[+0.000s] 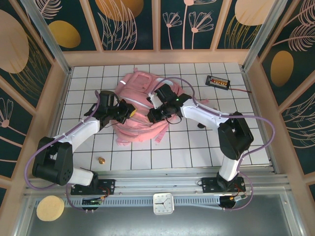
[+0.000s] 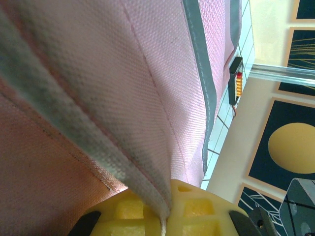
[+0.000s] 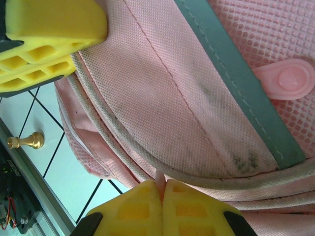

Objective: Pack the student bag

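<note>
Two grippers, both on the student bag [image 1: 140,98] — the big pink backpack lay flat on the white gridded table [image 1: 246,147], about mid-table and slightly toward the far side, with its straps trailing toward the arm bases. The left gripper [image 2: 166,219] was clamped on a grey piped edge of the bag, the seam running right in between its yellow jaws. The right gripper [image 3: 163,196] was pinched closed too, with only a thin sliver of pink fabric caught in it. In the top view the two sat near each other over the bag's near half. Couldn't tell whether the bag's mouth was open.

Off the bag: a small brass pawn-shaped piece [image 1: 101,160] near the left arm's base, well apart from the bag, and a small black device with orange parts [image 1: 218,81] at the far right.

Risks, as judged: the right pinch looked shallow, so a lift or pull could let the fabric slip out. If the arms pulled unevenly, the bag would likely slide across the tiles instead of spreading. With both claws holding cloth, neither was free to fetch an item — letting go with one might drop whatever opening they had made
</note>
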`<state>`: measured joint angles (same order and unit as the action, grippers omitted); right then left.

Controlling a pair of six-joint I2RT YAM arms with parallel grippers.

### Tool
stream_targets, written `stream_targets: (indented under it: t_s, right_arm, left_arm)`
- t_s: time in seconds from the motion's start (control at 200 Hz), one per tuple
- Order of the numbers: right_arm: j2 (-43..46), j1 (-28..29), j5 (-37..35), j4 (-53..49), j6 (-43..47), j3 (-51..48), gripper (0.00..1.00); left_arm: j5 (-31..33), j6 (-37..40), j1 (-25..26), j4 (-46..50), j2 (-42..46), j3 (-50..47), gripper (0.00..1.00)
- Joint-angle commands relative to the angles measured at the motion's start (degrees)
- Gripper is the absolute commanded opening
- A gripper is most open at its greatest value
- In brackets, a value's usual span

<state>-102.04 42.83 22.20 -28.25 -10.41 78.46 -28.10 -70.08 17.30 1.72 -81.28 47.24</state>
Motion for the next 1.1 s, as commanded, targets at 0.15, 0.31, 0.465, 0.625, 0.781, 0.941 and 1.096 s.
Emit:
stream_targets:
  t_s: [0.15, 0.31, 0.465, 0.625, 0.781, 0.941, 1.096]
  right_arm:
    - [3.2, -2.3, -3.5, -1.6, 0.6, -2.5, 0.00]
    - [4.0, -2.8, -3.8, -1.7, 0.8, -3.2, 0.00]
    - [4.3, -3.6, -4.3, -2.1, 1.4, -3.4, 0.00]
    - [4.3, -5.1, -4.7, -2.5, 2.6, -3.0, 0.00]
    - [3.9, -6.4, -5.2, -3.3, 4.2, -1.9, 0.00]
    - [3.7, -8.1, -5.8, -3.8, 6.0, -1.5, 0.00]
    - [3.1, -9.8, -6.9, -3.7, 8.5, -0.9, 0.00]
  left_arm:
    - [1.3, 1.3, -1.6, -1.6, 2.3, -0.5, 0.00]
    - [1.1, 1.9, -1.7, -1.2, 2.8, -0.8, 0.00]
    - [0.3, 2.8, -1.9, -0.6, 2.9, -0.5, 0.00]
    - [-0.6, 4.3, -2.0, 0.5, 2.7, 0.2, 0.00]
    - [-0.9, 4.7, -2.0, 0.8, 3.2, 0.2, 0.00]
    - [-1.6, 5.1, -2.0, 0.9, 3.2, 0.2, 0.00]
    - [-2.4, 5.6, -2.0, 0.8, 3.3, 0.4, 0.00]
